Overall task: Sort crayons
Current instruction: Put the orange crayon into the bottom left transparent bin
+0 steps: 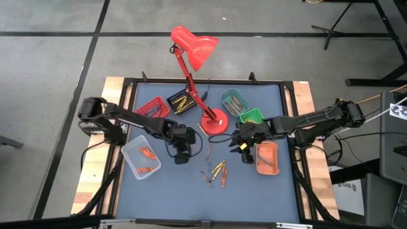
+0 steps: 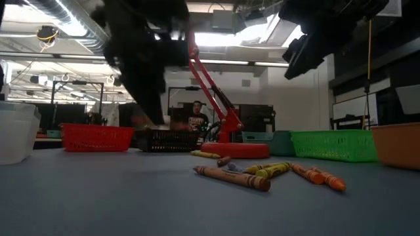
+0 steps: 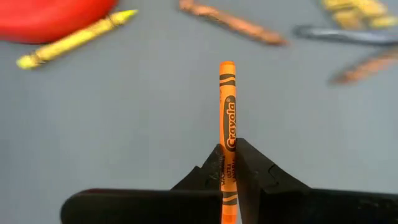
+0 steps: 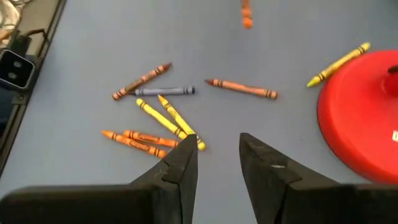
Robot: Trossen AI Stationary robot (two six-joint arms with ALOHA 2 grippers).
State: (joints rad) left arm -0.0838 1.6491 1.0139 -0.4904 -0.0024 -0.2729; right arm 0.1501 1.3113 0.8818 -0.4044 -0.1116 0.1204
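Note:
My left gripper [image 3: 229, 168] is shut on an orange crayon [image 3: 227, 99] above the blue table top, left of the loose crayons; it also shows in the high view [image 1: 182, 154]. My right gripper [image 4: 217, 155] is open and empty, above the table beside the orange tray [image 1: 267, 157]; it also shows in the high view [image 1: 244, 151]. Several loose crayons [image 4: 161, 115], orange, yellow, brown and blue-grey, lie flat on the table between the two grippers, also in the high view [image 1: 216, 172] and the low view [image 2: 262, 174]. My left gripper pinches the orange crayon between its two fingers on its wrapped shaft [image 3: 229, 148]. The crayon lies across the fingertips and sticks out on both sides of them, roughly level. It looks lifted clear of the table. Its near end runs to the bottom edge of the left wrist view.
A red desk lamp stands on its round base [image 1: 213, 123] mid-table, with a yellow crayon [image 4: 339, 62] against it. Small trays ring the work area: red [image 1: 152, 108], black [image 1: 181, 102], teal [image 1: 234, 102], green [image 1: 251, 116] and clear [image 1: 141, 157], some holding crayons.

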